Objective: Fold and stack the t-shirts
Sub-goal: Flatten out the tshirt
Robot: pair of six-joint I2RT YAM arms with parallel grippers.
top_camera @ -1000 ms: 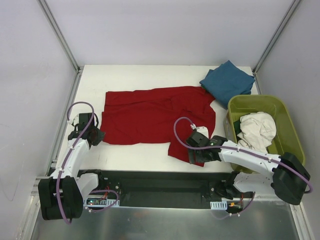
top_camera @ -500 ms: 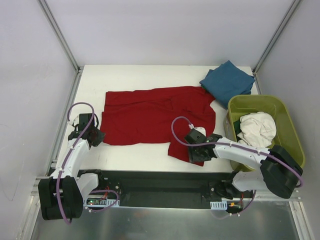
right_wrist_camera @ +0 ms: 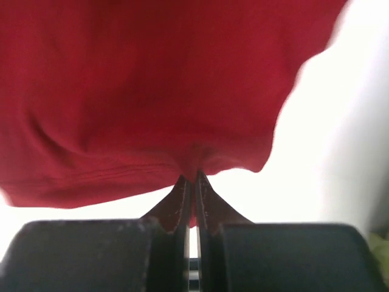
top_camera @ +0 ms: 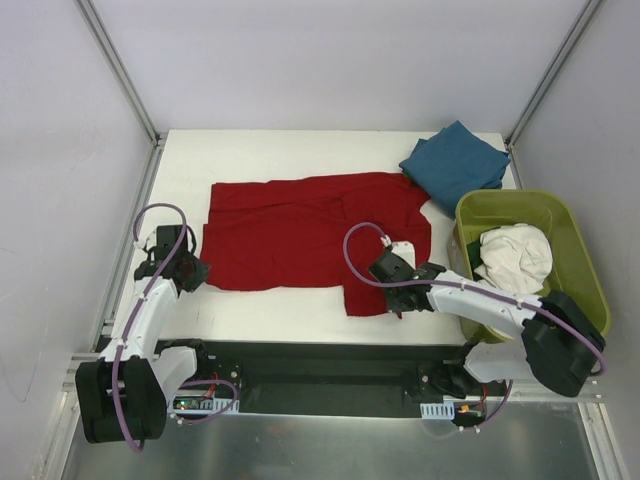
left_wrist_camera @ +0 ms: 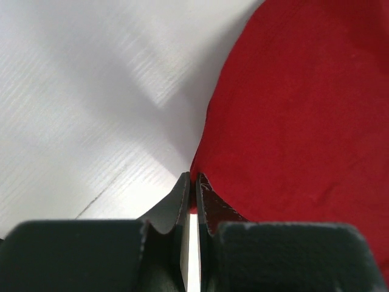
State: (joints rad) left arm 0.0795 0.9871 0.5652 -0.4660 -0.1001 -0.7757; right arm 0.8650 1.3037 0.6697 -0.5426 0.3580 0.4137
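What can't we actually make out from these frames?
- Top view: the right gripper fingertips and the red t-shirt hem under them are hidden by the wrist body.
- Left wrist: the left gripper is shut at the shirt's edge; whether cloth sits between the fingers is unclear.
- Top view: the white t-shirt is bunched in the olive tub; its own folds hide the lower part.
- Right wrist: blurred, and the shirt runs off the frame edges.
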